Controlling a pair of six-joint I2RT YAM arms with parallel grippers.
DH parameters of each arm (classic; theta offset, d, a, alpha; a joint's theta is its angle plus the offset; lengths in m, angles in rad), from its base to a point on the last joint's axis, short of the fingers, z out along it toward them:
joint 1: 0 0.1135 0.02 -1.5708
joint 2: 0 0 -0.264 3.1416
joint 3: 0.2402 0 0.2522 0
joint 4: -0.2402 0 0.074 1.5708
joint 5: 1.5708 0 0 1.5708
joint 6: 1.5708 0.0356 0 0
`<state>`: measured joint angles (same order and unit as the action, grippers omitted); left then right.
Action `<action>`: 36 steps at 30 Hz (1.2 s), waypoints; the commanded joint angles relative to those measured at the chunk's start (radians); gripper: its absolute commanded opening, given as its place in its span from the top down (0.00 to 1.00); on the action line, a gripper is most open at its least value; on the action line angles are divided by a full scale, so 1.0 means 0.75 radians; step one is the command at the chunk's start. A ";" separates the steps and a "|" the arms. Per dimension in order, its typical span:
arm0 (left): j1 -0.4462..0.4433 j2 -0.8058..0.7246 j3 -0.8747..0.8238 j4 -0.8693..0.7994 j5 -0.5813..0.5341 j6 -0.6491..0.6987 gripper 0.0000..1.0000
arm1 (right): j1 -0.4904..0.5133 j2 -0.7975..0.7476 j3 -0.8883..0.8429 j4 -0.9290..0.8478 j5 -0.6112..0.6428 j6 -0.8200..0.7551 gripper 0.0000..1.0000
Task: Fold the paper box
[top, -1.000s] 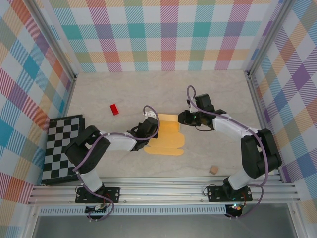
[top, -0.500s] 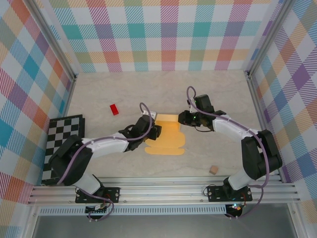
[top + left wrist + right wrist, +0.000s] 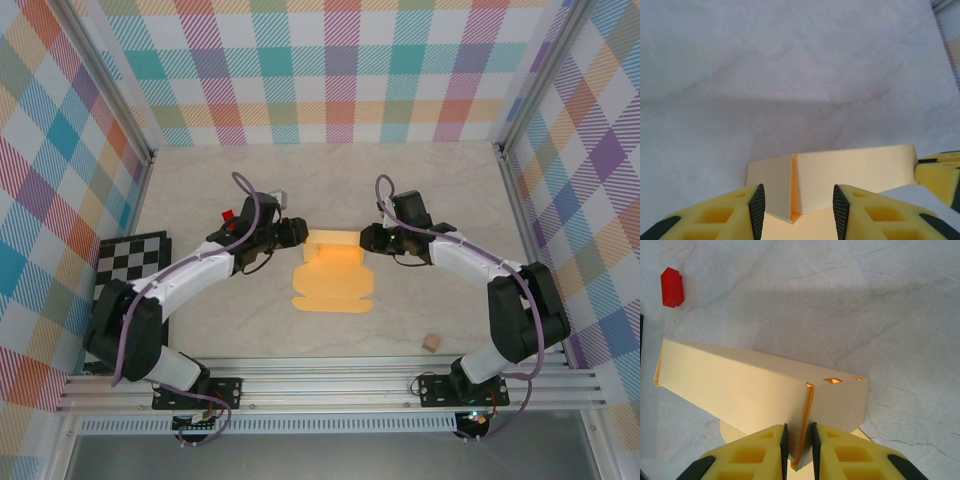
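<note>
1. The paper box (image 3: 335, 272) lies mid-worktop (image 3: 200, 180), partly folded. Its far wall stands upright, its scalloped flap lies flat toward the arms, and nothing lies inside.
2. The right pincer (image 3: 799, 442) is almost pressed together, pinching the upright wall at a seam.
3. The left pincer (image 3: 799, 210) is partly open and holds nothing. The wall's left corner sits ahead between its fingers.
4. The top view adds a tan cube (image 3: 431, 342) near the right base and a checkerboard (image 3: 125, 290) at left. The right wrist view shows a red block (image 3: 671, 286) well apart from the box.
</note>
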<state>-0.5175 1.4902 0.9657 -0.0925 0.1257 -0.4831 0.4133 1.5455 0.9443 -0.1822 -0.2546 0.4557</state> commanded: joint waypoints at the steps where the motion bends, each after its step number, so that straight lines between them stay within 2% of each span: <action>1: -0.003 0.061 -0.005 0.074 0.125 -0.105 0.57 | -0.005 0.024 -0.020 -0.150 0.100 -0.035 0.78; 4: -0.003 0.054 -0.031 0.096 0.128 -0.049 0.64 | -0.005 0.024 -0.020 -0.150 0.100 -0.037 0.78; 6: -0.003 -0.019 -0.107 0.109 0.073 0.070 0.67 | -0.005 0.024 -0.018 -0.151 0.096 -0.041 0.78; 10: 0.000 -0.216 -0.325 0.193 -0.054 0.390 0.66 | -0.005 0.027 -0.016 -0.155 0.093 -0.051 0.78; 13: -0.001 -0.250 -0.490 0.424 -0.070 0.509 0.60 | -0.005 0.032 -0.008 -0.162 0.098 -0.066 0.78; 17: -0.055 -0.100 -0.616 0.802 -0.051 0.635 0.58 | -0.005 0.035 0.007 -0.169 0.096 -0.066 0.78; 23: -0.056 0.057 -0.535 0.822 -0.110 0.798 0.58 | -0.005 0.022 0.009 -0.186 0.092 -0.089 0.78; 25: -0.019 0.075 -0.503 0.780 -0.065 0.848 0.59 | -0.005 0.021 0.010 -0.186 0.083 -0.111 0.77; 27: 0.035 0.102 -0.477 0.771 0.040 0.856 0.60 | -0.005 0.024 0.015 -0.186 0.059 -0.137 0.77; 31: 0.056 0.181 -0.410 0.749 0.191 0.930 0.59 | -0.005 0.036 0.033 -0.185 0.025 -0.184 0.77; 36: 0.056 0.280 -0.298 0.686 0.241 0.979 0.60 | -0.005 0.058 0.058 -0.181 -0.017 -0.221 0.77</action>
<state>-0.4797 1.6691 0.6979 0.4393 0.2352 0.1978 0.4129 1.5524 0.9775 -0.2379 -0.2596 0.3336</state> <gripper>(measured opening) 0.404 0.228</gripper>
